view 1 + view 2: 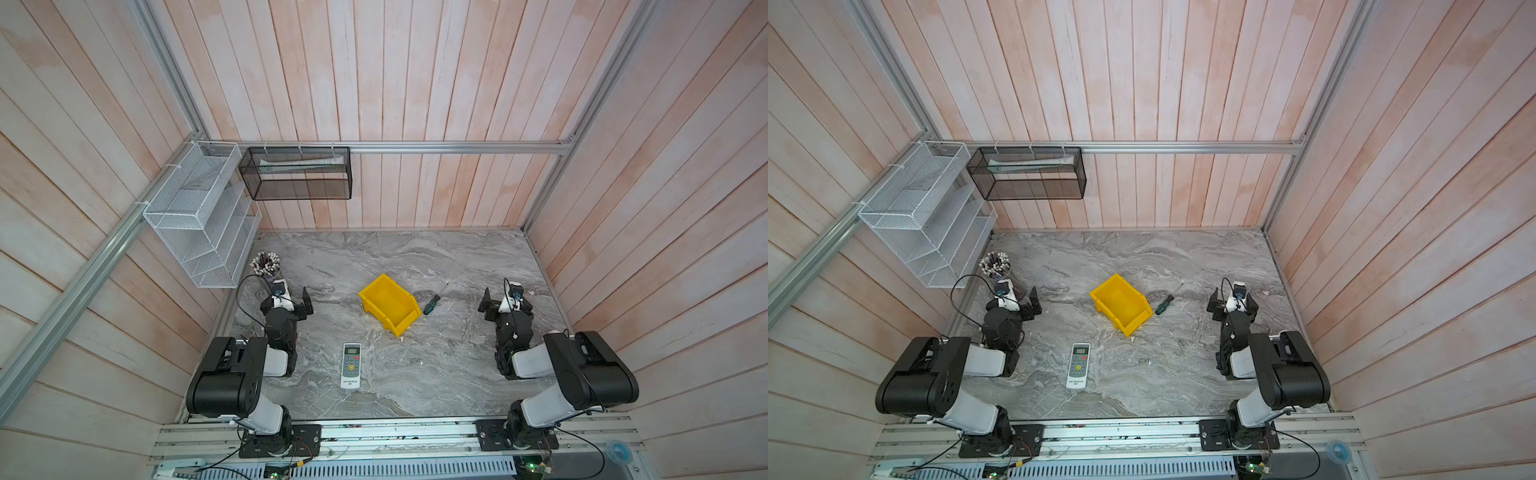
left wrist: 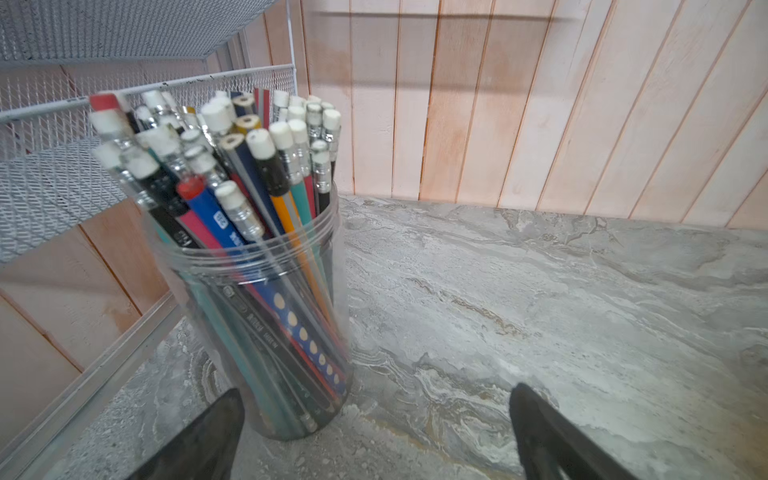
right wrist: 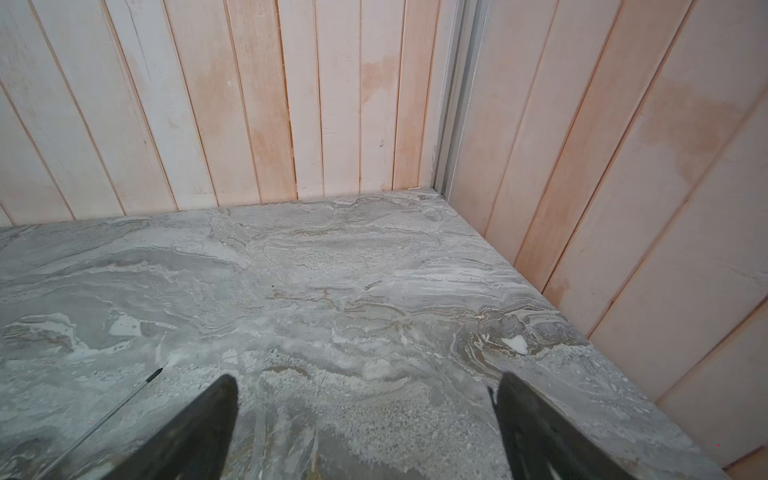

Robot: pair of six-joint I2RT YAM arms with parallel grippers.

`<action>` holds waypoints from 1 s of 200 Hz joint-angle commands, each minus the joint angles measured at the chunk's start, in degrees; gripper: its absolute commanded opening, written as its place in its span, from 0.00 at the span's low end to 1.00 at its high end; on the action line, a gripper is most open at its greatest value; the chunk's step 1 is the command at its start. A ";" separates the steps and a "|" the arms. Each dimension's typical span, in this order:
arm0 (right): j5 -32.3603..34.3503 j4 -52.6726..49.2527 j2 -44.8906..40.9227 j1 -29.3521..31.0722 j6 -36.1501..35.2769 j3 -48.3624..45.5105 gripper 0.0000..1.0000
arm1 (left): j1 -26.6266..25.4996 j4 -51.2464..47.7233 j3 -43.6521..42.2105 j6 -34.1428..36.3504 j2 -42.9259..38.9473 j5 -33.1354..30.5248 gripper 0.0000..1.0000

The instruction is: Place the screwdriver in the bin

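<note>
The screwdriver [image 1: 432, 307] [image 1: 1165, 304], green and black handled with a thin silver shaft, lies on the marble table just right of the bin [image 1: 388, 301] [image 1: 1120, 303]. That yellow bin sits empty mid-table. In the right wrist view only the screwdriver's shaft tip [image 3: 154, 374] shows, beside one finger. My right gripper [image 1: 505, 305] [image 3: 365, 380] hovers open to the right of the screwdriver, nothing between its fingers. My left gripper [image 1: 291, 301] [image 2: 376, 392] is open at the far left, holding nothing.
A clear jar of pencils [image 2: 257, 291] [image 1: 266, 266] stands close in front of the left gripper. A white remote [image 1: 351, 365] lies near the front. A white wire rack [image 1: 199, 224] and black mesh basket [image 1: 297, 174] hang on the walls.
</note>
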 commanded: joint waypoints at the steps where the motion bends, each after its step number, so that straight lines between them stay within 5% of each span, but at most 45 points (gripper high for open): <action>1: -0.56 0.01 -0.14 -0.40 -0.13 0.86 0.98 | 0.17 -0.37 0.86 -0.53 -0.72 0.31 1.00; 200: -0.62 0.28 -0.25 -0.60 -0.20 0.75 0.98 | 0.82 -0.56 0.87 -0.76 -0.96 1.40 1.00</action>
